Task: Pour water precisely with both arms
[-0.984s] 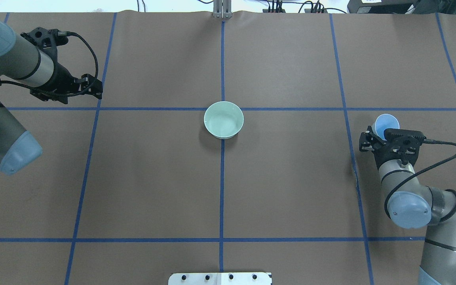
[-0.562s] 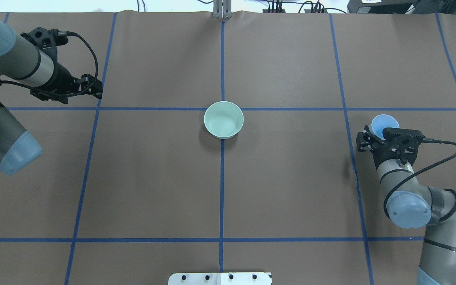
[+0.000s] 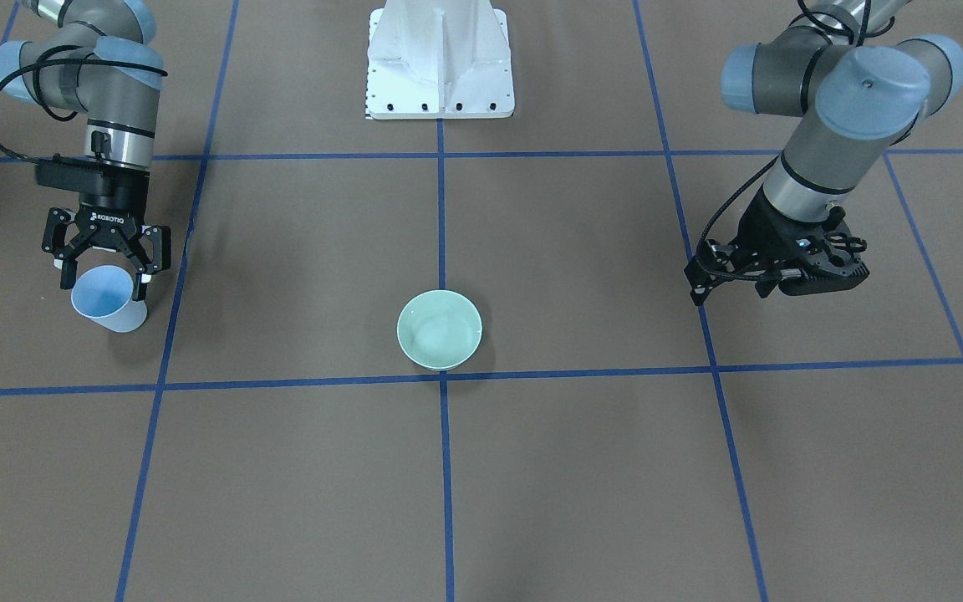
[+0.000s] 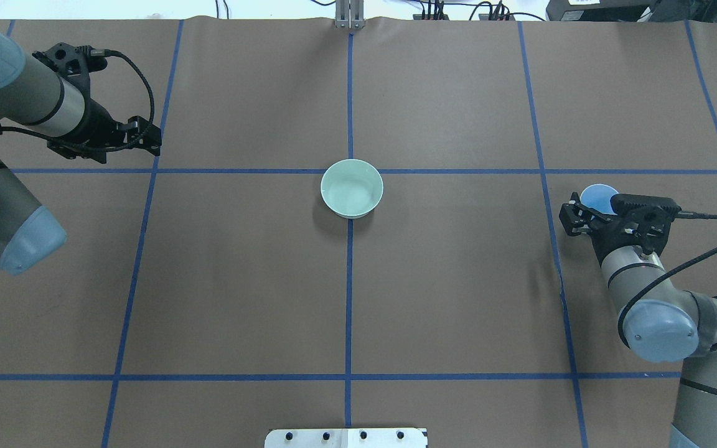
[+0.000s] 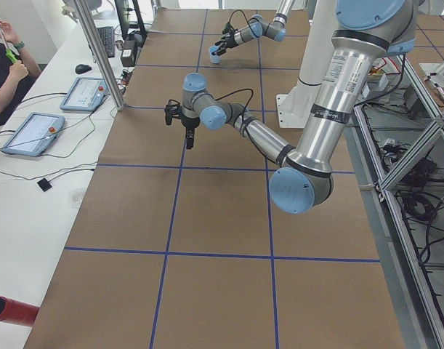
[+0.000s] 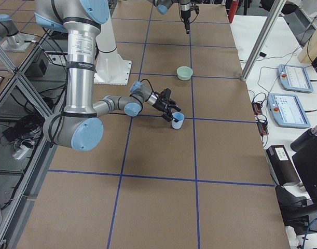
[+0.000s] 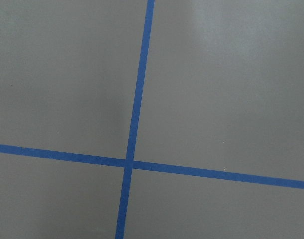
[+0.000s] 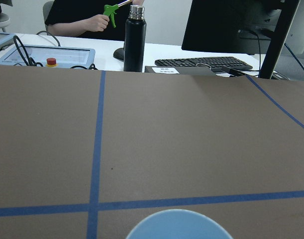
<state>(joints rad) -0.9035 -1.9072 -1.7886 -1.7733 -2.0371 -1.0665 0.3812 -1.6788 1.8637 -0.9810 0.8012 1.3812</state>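
A light blue cup (image 3: 107, 301) stands upright on the brown table at my right side. It also shows in the overhead view (image 4: 596, 196), the exterior right view (image 6: 177, 121) and, as a rim, in the right wrist view (image 8: 176, 226). My right gripper (image 3: 105, 280) (image 4: 598, 213) is raised and wide open at the cup, no longer holding it. A pale green bowl (image 4: 351, 196) (image 3: 440, 330) sits at the table's centre. My left gripper (image 4: 154, 143) (image 5: 189, 142) hangs over a tape crossing at the far left, holds nothing, and is wide open.
The white pedestal (image 3: 440, 58) stands at the robot's edge of the table. Blue tape lines grid the brown surface. Beyond the far edge is a desk with a black bottle (image 8: 134, 37), a keyboard (image 8: 206, 62), tablets (image 6: 289, 109) and a seated person (image 5: 3, 65).
My right gripper has opened wider, let go of the blue cup and risen slightly. The left arm and the bowl have not moved.
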